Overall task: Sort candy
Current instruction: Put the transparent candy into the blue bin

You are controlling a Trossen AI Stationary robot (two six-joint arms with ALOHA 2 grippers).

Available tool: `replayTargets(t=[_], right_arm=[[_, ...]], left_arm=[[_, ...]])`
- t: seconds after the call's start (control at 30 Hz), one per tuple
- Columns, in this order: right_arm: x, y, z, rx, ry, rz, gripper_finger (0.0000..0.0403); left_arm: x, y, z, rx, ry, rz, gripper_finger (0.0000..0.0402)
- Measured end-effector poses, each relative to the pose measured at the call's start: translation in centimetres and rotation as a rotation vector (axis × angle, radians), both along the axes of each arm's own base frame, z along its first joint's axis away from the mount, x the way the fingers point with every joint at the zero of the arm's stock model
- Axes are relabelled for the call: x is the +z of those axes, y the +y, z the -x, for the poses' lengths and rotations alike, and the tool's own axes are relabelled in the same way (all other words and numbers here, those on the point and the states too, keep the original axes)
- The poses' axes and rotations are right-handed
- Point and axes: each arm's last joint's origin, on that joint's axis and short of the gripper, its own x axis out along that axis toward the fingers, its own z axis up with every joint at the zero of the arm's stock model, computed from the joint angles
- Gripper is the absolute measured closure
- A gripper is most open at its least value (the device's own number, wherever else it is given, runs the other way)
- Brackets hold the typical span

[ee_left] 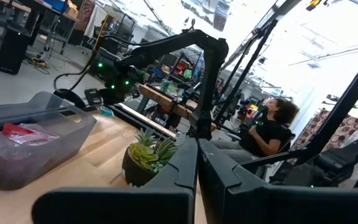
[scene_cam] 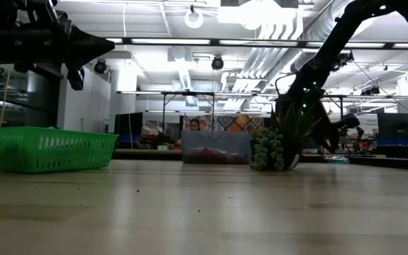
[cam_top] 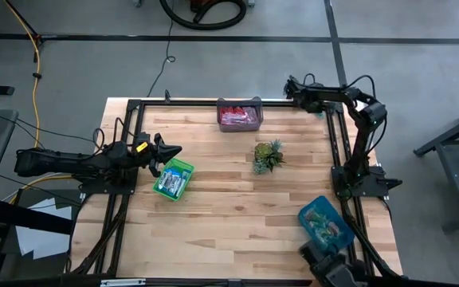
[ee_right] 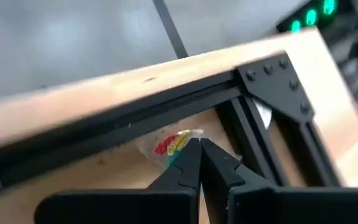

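Left gripper (cam_top: 174,151) clenched on nothing, hanging well above the far edge of the green basket (cam_top: 173,178), which holds blue-and-white candy (cam_top: 170,184). Right gripper (ee_right: 199,144) pinched shut too, tips down at the far right corner of the table (cam_top: 237,231) beside the black frame bracket (ee_right: 272,84), gripping a clear-wrapped candy with red and yellow print (ee_right: 171,144). Red and pink candy (cam_top: 238,116) piled in the grey bin (cam_top: 240,123) at the far edge, more sweets in the blue bin (cam_top: 325,220) near the right arm's base, spiky potted plant (cam_top: 268,155) between the bins.
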Motion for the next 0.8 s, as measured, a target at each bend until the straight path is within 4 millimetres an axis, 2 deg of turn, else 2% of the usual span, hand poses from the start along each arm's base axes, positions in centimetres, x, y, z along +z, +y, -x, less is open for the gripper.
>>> replayTargets(t=[0.2,0.33,0.4,0.47,0.6,0.8], right_arm=[[-1.1,0.5,-0.8,0.206,0.127,-0.088,0.0403],[-1.8,0.5,-1.4,0.359,0.099,-0.179,0.0403],[-2.5,-0.5,-1.1,0.417,0.059,-0.223,0.0403],[-2.4,-1.2,-0.4,0.407,0.013,-0.281,0.0403],[-2.4,-1.7,0.4,0.324,-0.038,-0.266,0.0403],[-2.3,-1.1,-0.5,0.437,-0.058,-0.319,0.0403]], left_arm=[[0.0,0.0,0.0,0.0,0.002,0.0,0.0401],[0.0,0.0,0.0,0.0,0.005,0.0,0.0401],[-0.1,0.0,0.0,0.0,0.006,0.001,0.0401],[-0.1,0.0,0.0,0.0,0.006,0.0,0.0401],[-0.1,0.0,0.0,0.0,0.007,0.001,0.0401],[-0.1,0.0,0.0,0.0,0.008,0.001,0.0401]])
